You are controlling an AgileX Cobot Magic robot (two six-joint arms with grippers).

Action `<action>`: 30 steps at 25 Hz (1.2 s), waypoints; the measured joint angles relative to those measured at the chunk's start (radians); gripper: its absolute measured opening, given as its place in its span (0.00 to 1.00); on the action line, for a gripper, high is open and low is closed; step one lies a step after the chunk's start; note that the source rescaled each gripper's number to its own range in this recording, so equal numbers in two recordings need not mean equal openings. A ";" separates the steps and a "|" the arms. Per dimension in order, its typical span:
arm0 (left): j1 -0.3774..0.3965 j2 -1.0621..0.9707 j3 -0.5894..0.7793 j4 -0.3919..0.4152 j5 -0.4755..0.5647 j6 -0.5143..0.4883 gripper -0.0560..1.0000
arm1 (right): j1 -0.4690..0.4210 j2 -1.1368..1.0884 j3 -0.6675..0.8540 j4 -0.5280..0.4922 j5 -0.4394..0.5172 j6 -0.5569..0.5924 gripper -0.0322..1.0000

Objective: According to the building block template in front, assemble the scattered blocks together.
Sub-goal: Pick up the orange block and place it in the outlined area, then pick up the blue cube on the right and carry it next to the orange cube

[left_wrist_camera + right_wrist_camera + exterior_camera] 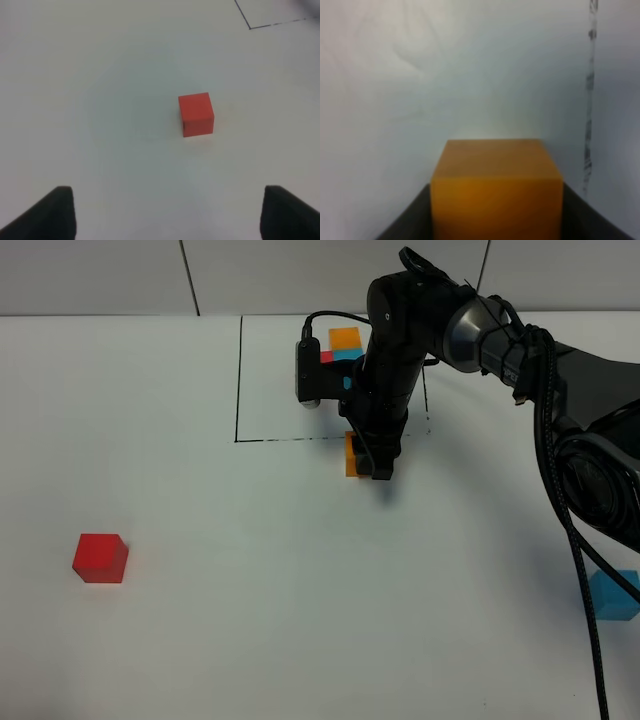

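The template (343,343), a joined red, cyan and orange cluster, lies at the back inside a black drawn rectangle (238,380), half hidden by my right arm. My right gripper (368,468) (496,227) is shut on the orange block (351,453) (496,190), low over the table just outside the rectangle's front line. The red block (100,558) (196,114) sits alone at the left. My left gripper (167,215) is open a short way from it, with nothing between its fingers (55,215). The cyan-blue block (613,592) rests at the far right.
The right arm's black cable (575,540) runs down the right side, crossing in front of the blue block. A corner of the drawn rectangle (248,22) shows beyond the red block. The rectangle's line (590,100) passes beside the orange block.
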 joint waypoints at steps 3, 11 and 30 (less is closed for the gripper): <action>0.000 0.000 0.000 0.000 0.000 0.000 0.72 | 0.000 0.000 0.000 0.000 -0.001 0.000 0.03; 0.000 0.000 0.000 0.000 0.000 0.000 0.72 | 0.000 0.000 0.000 0.000 -0.002 0.014 0.04; 0.000 0.000 0.000 0.000 0.000 0.000 0.72 | -0.043 -0.132 0.004 -0.113 0.094 0.468 0.80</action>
